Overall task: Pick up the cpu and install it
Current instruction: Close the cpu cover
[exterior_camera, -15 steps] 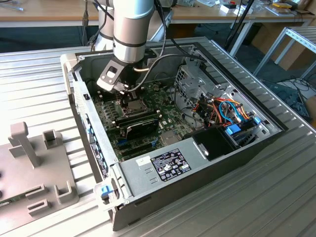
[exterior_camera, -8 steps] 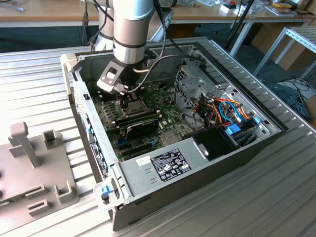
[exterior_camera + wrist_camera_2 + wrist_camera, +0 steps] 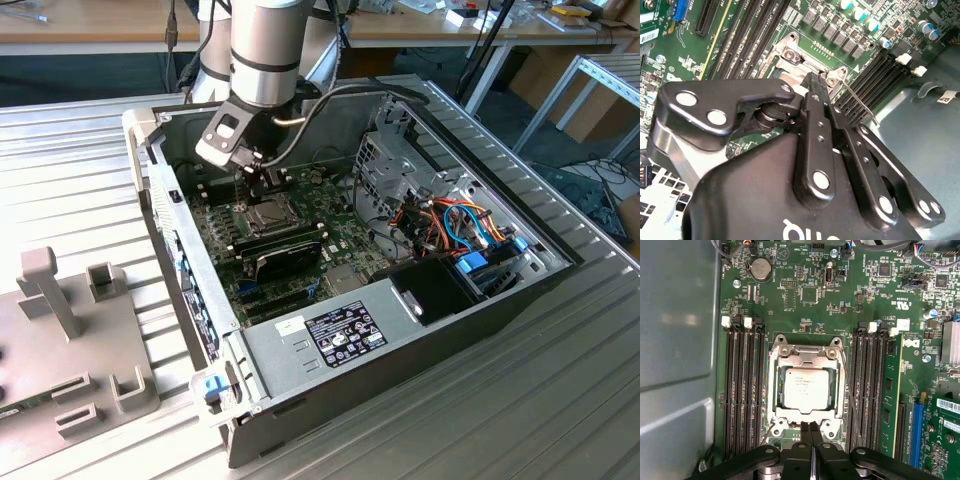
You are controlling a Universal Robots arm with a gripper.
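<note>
The cpu [image 3: 806, 388] sits within the socket frame [image 3: 774, 390], gripper [image 3: 810, 426] at the frame's rim.
I see my fingers [image 3: 805, 432] pressed together, empty, just outside that frame; the cpu lies straight ahead of them.

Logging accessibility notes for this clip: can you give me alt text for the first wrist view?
The cpu lies flat inside the metal socket frame on the green motherboard, with memory slots on either side. The claw, shut with nothing between its tips, points at the edge of the frame.
</note>
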